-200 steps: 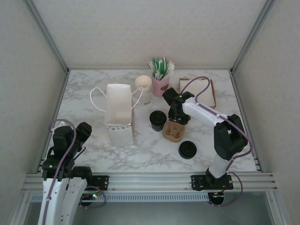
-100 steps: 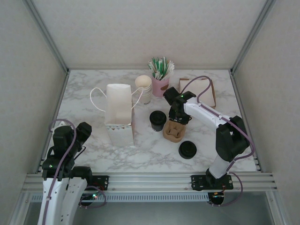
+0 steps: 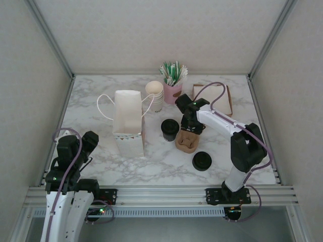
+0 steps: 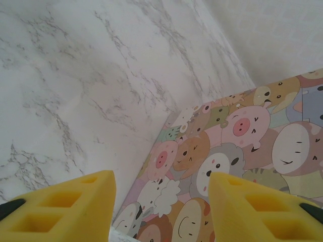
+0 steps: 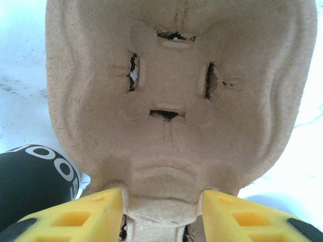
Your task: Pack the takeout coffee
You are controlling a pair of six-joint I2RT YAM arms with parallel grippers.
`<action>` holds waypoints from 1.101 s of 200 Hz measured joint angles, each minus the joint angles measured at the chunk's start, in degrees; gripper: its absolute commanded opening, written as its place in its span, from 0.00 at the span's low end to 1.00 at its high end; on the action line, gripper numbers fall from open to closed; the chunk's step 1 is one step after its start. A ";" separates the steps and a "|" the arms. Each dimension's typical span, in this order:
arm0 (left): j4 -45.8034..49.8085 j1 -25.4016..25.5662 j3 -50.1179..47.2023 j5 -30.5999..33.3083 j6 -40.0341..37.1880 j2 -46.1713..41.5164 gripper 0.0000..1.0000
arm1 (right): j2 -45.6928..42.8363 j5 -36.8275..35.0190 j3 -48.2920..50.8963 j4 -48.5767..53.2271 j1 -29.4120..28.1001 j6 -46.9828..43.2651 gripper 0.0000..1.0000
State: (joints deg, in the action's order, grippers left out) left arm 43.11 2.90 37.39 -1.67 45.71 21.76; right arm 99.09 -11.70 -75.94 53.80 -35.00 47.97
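Right jaws astride tray (image 5: 171,101), black-lidded takeout coffee (image 3: 170,129) beside

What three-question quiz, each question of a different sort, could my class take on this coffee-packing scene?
1. True or false: the takeout coffee already sits in a pocket of the cup tray.
2. The right gripper has its fingers either side of: A the paper bag; B the cup tray's middle; C the pink cup.
3. Short answer: which lies nearer the arms' bases, the second black-lidded coffee or the stack of cream cups?
Key: 1 false; 2 B; 3 the second black-lidded coffee.
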 measured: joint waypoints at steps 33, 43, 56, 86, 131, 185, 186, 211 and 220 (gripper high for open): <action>0.00 0.00 0.00 0.00 0.00 0.00 0.51 | 0.31 0.22 0.31 -0.46 0.00 -0.42 0.46; 0.00 -0.02 0.00 0.00 0.02 0.00 0.51 | 0.31 0.26 0.33 -0.46 0.00 -0.46 0.45; 0.00 0.00 0.00 0.00 0.17 0.00 0.51 | 0.31 0.28 0.33 -0.46 0.00 -0.55 0.43; 0.00 -0.02 0.00 0.00 0.22 0.00 0.51 | 0.31 0.17 0.37 -0.46 0.00 -0.70 0.38; -0.07 -0.02 -0.09 0.00 0.22 0.00 0.51 | -0.15 0.46 0.37 -0.52 0.00 -0.85 0.36; -0.63 -0.02 -0.57 0.00 0.24 0.07 0.51 | -0.59 1.03 0.37 -0.55 0.00 -0.85 0.36; -0.63 0.00 -0.57 0.00 0.24 0.07 0.51 | -0.59 1.03 0.37 -0.55 0.00 -0.87 0.36; -3.32 0.00 -3.96 0.00 0.83 2.51 0.51 | -3.82 1.44 0.44 -0.52 0.04 -2.08 0.36; -3.43 0.00 -5.27 0.00 0.96 4.07 0.51 | -5.51 1.42 0.42 -0.44 0.04 -2.36 0.36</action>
State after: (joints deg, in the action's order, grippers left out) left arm 39.68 2.90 32.12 -1.67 46.68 25.82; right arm 93.58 -10.28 -75.53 53.36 -34.96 45.60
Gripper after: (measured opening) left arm 0.509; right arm 0.360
